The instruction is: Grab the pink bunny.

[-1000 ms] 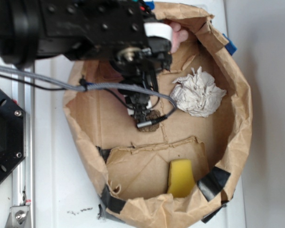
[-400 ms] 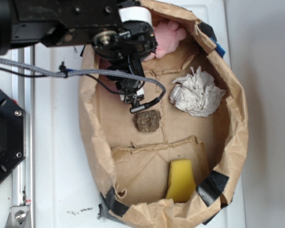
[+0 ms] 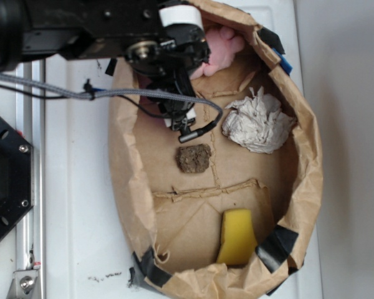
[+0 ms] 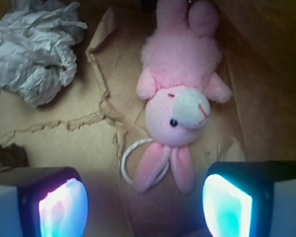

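The bunny (image 4: 180, 98) is seen lying on the brown paper floor of the bag (image 3: 128, 180), close to the bag's wall at the far end, with its pale face turned up and its ears pointed toward the gripper (image 4: 145, 202). A thin white loop (image 4: 133, 165) is laid beside the ears. In the wrist view the two fingers (image 4: 59, 205) are spread wide, one at each lower corner, and nothing is held between them; the ears lie in the gap, untouched. In the exterior view only part of the bunny (image 3: 221, 47) is shown, the rest being hidden behind the arm (image 3: 100, 28), and the gripper (image 3: 184, 124) is hung over the bag floor just below it. The paper ball (image 3: 258, 121) is set near the bunny, against the bag's right wall. A small brown lump (image 3: 193, 158) is placed on the floor just under the gripper. The sponge (image 3: 237, 237) is propped at the near end of the bag, well apart from the bunny. The bag is stood on a white table (image 3: 75, 218).
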Controlling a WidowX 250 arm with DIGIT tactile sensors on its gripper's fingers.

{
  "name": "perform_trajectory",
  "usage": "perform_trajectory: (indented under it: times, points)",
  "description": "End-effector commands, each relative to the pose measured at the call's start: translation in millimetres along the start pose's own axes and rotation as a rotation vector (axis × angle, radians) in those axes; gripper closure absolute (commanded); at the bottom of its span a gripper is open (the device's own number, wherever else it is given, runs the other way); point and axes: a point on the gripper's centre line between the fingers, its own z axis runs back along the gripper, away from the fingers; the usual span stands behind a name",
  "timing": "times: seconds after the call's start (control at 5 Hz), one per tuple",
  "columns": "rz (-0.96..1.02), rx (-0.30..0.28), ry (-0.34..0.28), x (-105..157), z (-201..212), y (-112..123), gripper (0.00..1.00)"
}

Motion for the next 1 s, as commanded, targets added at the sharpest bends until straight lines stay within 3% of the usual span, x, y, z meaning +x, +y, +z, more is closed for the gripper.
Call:
perform_trajectory:
  times: [0.0,0.2,0.6,0.8]
  points:
    - [0.083,0.043,-0.065,40.3,-5.1,23.5,0.00]
    - [0.085,0.029,-0.060,50.3,-14.4,30.3,0.00]
    - [0.002,0.011,-0.001,45.0,-40.7,14.5,0.00]
    - [-0.020,0.016,-0.003,44.3,-40.9,10.5,0.00]
